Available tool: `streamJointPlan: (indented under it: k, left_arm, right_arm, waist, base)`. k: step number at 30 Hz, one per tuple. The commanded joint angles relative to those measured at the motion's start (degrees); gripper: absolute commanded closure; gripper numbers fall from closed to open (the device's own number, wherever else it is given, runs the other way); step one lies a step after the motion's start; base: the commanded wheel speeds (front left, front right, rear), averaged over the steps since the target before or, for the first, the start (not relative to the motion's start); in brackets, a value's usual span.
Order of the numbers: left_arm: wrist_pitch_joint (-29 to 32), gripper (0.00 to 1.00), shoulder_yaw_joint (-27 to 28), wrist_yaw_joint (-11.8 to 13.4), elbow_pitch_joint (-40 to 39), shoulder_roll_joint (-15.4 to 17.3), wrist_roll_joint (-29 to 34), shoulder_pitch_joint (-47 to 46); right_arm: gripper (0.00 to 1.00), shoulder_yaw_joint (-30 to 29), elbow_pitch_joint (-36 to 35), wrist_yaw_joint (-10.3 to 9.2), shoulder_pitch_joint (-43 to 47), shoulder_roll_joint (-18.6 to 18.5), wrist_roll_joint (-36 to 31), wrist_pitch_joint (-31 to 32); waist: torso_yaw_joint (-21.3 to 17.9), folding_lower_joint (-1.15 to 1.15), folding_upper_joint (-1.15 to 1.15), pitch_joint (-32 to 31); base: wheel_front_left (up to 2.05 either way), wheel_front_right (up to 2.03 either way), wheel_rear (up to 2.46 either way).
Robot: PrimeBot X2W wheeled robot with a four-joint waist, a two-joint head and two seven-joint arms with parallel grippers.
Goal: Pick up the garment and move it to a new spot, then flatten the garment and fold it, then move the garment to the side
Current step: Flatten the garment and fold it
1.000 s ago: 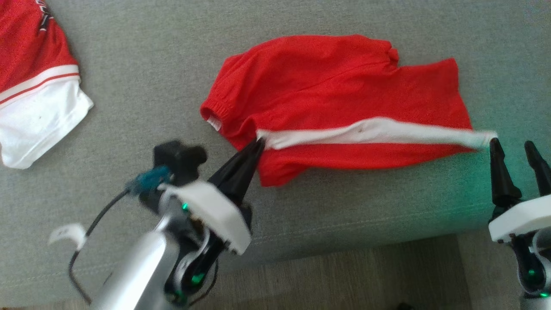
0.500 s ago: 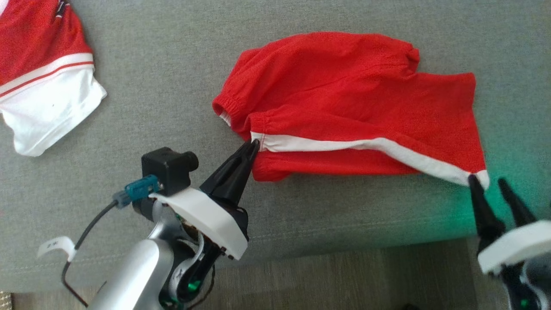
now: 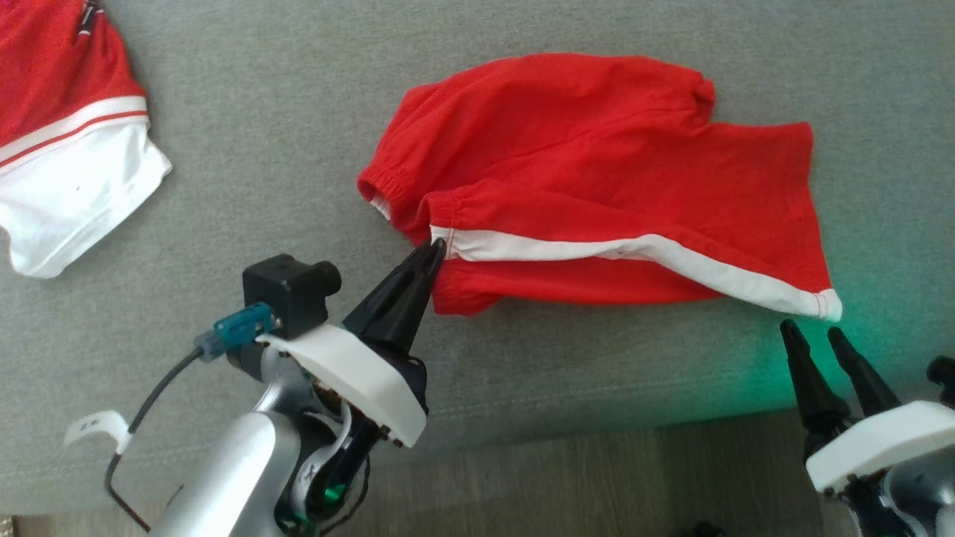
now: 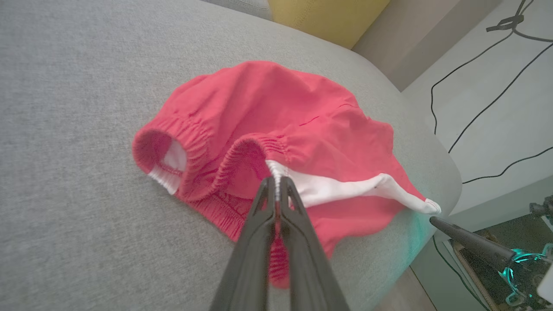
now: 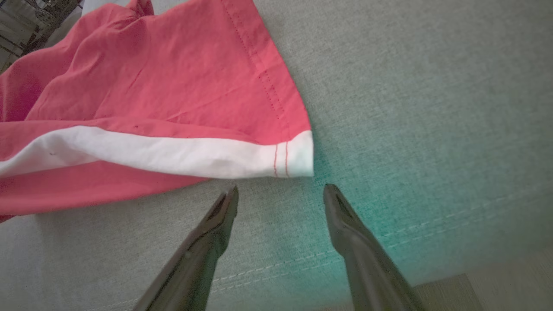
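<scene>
A: State of the left gripper (image 3: 434, 248)?
B: Jaws pressed together, clamped on the red shorts (image 3: 597, 171); the pinch is right at the tips, on the waistband end of the white side stripe (image 3: 642, 253).
A: What lies around those tips?
B: Just past them the elastic waistband (image 4: 194, 138) gapes, white lining showing inside; the stripe runs off from the tips toward the other arm.
A: And the right gripper (image 3: 808, 330)?
B: Jaws wide apart, nothing between them; the white hem corner (image 5: 298, 157) sits just ahead of the tips, close but not touching; a green glow tints the fabric around them.
A: Where do the shorts rest?
B: On the grey sofa cushion (image 3: 261, 149), lying between the two sets of jaws; bunched near the left tips, smoother toward the right ones; wood floor (image 3: 597, 477) behind both grippers.
A: Anything else nearby?
B: A red-and-white garment (image 3: 67, 149), well off to the outer side of the left jaws; a yellow cushion (image 4: 328, 17) far beyond the left tips; black cables (image 4: 475, 65) on the pale floor past the sofa's end.
</scene>
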Motion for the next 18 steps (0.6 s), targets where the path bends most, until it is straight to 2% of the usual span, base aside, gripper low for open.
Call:
streamJointPlan:
  k: [1,9,10,11,12,13,14,15,18]
  left_arm:
    - [-0.2,1.0,1.6,0.1,-1.9,1.1,0.7,-1.4]
    - [-0.4,1.0,1.2,0.4,-1.9,1.3,0.9,-1.1]
    - [-0.4,1.0,1.1,0.4,-1.8,1.3,0.9,-1.1]
    - [-0.4,1.0,1.1,0.4,-1.8,1.3,0.9,-1.1]
    - [-0.5,1.0,1.0,0.4,-1.8,1.2,0.9,-1.1]
    - [-0.5,1.0,1.0,0.4,-1.8,1.2,0.9,-1.1]
    - [-0.6,1.0,1.0,0.4,-1.8,1.2,0.9,-1.1]
    - [-0.7,1.0,1.0,0.4,-1.7,1.2,0.8,-1.1]
    - [-1.5,1.0,1.3,0.4,-1.2,1.1,0.6,-1.1]
  right_arm:
    - [0.0,0.9,-1.3,-0.01,-1.4,-0.7,-0.7,-0.6]
    - [0.0,-1.0,0.3,-0.01,-3.1,-1.2,-2.3,-1.8]
    - [0.12,-1.0,0.4,-0.01,-3.1,-1.2,-2.4,-1.8]
    - [0.12,-1.0,0.4,-0.01,-3.1,-1.2,-2.4,-1.8]
    - [0.3,-1.1,0.5,-0.01,-3.1,-1.3,-2.4,-1.8]
    - [0.58,-1.0,0.5,-0.01,-3.0,-1.4,-2.5,-1.9]
    - [0.92,-0.9,0.5,-0.01,-3.0,-1.5,-2.6,-2.0]
    - [1.0,-0.8,0.3,-0.01,-2.9,-1.7,-2.6,-2.1]
    - [1.0,-1.2,-1.4,-0.01,-2.7,-2.1,-2.2,-2.6]
  waist:
    - [0.3,0.0,0.0,0.0]
    - [1.6,0.0,0.0,0.0]
    - [1.8,0.0,0.0,0.0]
    - [1.8,0.0,0.0,0.0]
    - [1.9,0.0,0.0,-0.1]
    - [2.0,0.0,0.0,-0.1]
    - [2.1,0.0,0.0,-0.2]
    - [2.1,0.0,0.0,-0.2]
    - [2.0,0.0,0.0,-1.0]
  base:
    - [0.0,0.0,0.0]
    - [0.0,0.0,0.0]
    - [0.0,0.0,0.0]
    - [0.0,0.0,0.0]
    - [0.0,0.0,0.0]
    - [0.0,0.0,0.0]
    - [0.0,0.0,0.0]
    - [0.0,0.0,0.0]
    - [0.0,0.0,0.0]
